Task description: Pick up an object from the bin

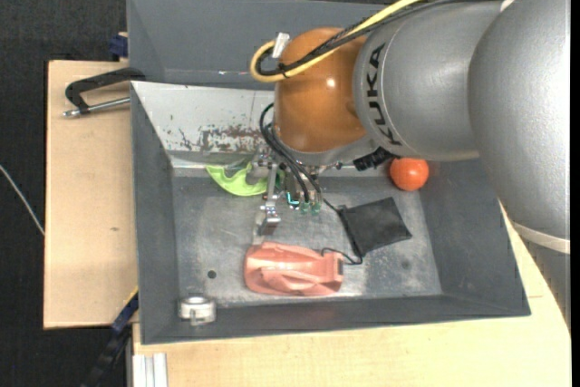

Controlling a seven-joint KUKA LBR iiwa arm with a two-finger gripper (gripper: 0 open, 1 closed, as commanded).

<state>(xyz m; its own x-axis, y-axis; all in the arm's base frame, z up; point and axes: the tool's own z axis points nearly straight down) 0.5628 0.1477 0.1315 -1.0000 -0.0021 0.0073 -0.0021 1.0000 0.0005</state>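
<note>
My gripper (pixel 272 211) hangs below the orange wrist cover, near the middle of the bin, its fingertips pointing down just above the floor. A pink crumpled cloth-like thing (pixel 292 271) lies directly in front of it, a short way below the fingertips. A lime green curved plastic piece (pixel 234 178) sits at the back wall just left of the gripper. A black flat square pad (pixel 375 223) lies to its right.
An orange ball (pixel 410 173) rests at the back right, partly behind the arm. A small silver round cap (pixel 196 310) lies in the front left corner. The arm covers the bin's upper right.
</note>
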